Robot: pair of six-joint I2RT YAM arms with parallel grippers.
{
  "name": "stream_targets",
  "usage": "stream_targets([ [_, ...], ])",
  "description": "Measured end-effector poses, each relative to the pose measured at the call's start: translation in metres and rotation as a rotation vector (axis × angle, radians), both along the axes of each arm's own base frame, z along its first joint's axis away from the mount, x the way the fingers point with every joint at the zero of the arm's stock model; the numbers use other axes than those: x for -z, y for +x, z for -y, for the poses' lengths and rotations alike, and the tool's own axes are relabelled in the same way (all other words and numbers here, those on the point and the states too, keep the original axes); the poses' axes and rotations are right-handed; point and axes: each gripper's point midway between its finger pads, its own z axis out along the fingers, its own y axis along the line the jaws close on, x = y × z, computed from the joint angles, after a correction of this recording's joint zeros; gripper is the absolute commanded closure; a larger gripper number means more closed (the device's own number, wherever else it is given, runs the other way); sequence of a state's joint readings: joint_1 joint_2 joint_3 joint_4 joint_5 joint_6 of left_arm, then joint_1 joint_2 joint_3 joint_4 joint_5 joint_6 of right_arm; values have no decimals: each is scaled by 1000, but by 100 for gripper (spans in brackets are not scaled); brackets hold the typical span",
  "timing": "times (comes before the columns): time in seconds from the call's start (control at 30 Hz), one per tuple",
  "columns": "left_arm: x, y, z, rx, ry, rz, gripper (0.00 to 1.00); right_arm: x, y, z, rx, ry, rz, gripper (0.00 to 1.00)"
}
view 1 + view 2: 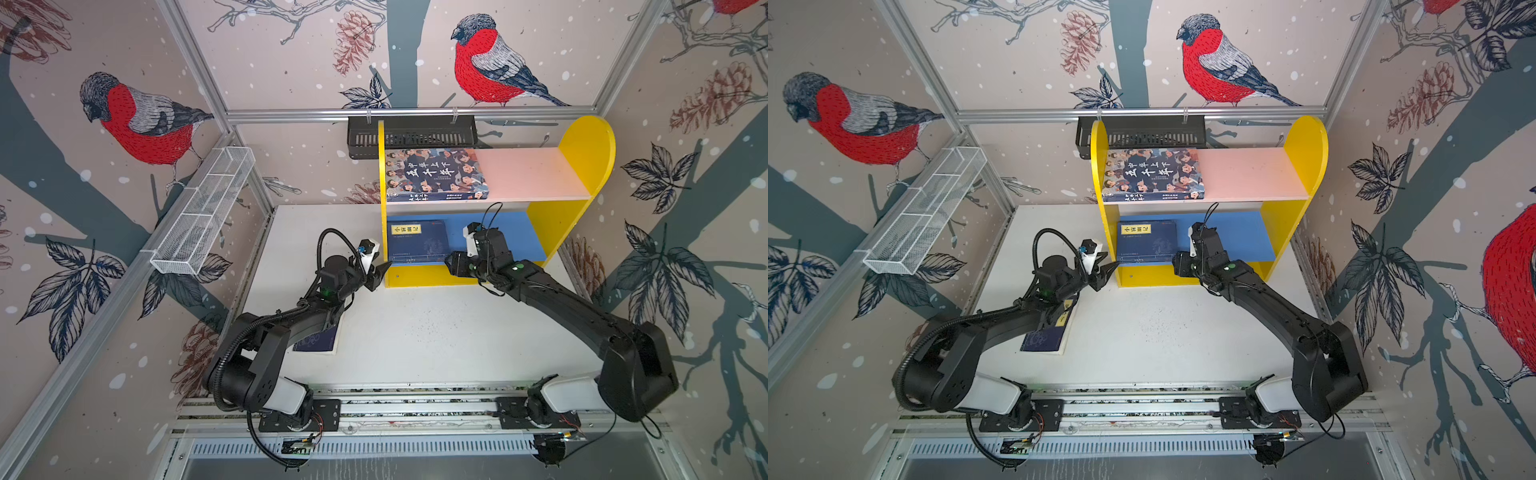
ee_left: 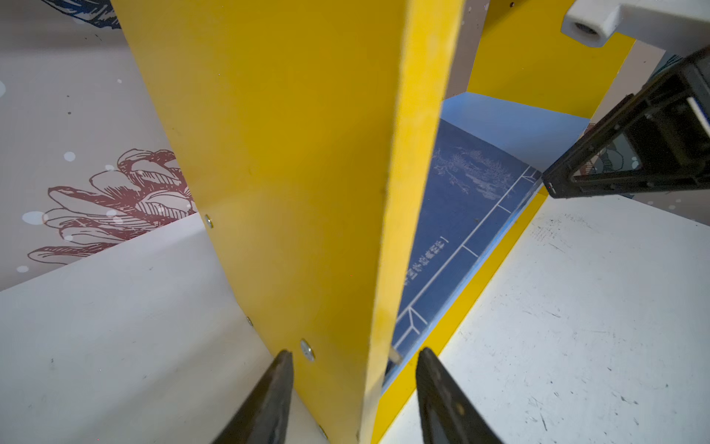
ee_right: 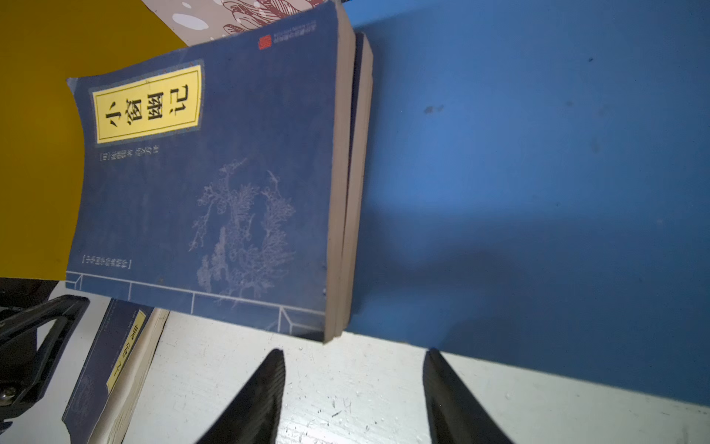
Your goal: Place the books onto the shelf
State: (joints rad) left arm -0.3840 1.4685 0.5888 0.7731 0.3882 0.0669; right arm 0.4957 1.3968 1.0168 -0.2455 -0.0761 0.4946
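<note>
Now both hands gape empty: left hand (image 2: pixel 353 355) astride the shelf's yellow side panel (image 2: pixel 307 153), right hand (image 3: pixel 355 353) before 2 stacked navy books (image 3: pixel 211 192).

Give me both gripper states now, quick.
Left gripper: open, holding nothing, astride the yellow shelf side panel.
Right gripper: open, holding nothing, near the dark navy paperbacks.

Left arm (image 1: pixel 291 320) reaches forward and inward, elbow low. Left gripper (image 2: pixel 353 357) is level, jaws parted. Right arm (image 1: pixel 561 303) stretches forward and inward, wrist bent. Right gripper (image 3: pixel 355 355) has parted jaws. The grippers are near each other, apart.
</note>
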Motion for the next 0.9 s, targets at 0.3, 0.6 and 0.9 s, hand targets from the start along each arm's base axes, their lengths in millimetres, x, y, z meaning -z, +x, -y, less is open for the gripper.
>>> stream_targets([
  [0.3, 1, 0, 0, -4, 2, -1, 59, 0, 0, 0, 0, 0, 0, 41],
  [0.6, 0, 0, 1, -3, 2, 0, 62, -1, 0, 0, 0, 0, 1, 41],
  [0.9, -1, -3, 0, 0, 6, -2, 42, -1, -1, 0, 0, 0, 1, 41],
])
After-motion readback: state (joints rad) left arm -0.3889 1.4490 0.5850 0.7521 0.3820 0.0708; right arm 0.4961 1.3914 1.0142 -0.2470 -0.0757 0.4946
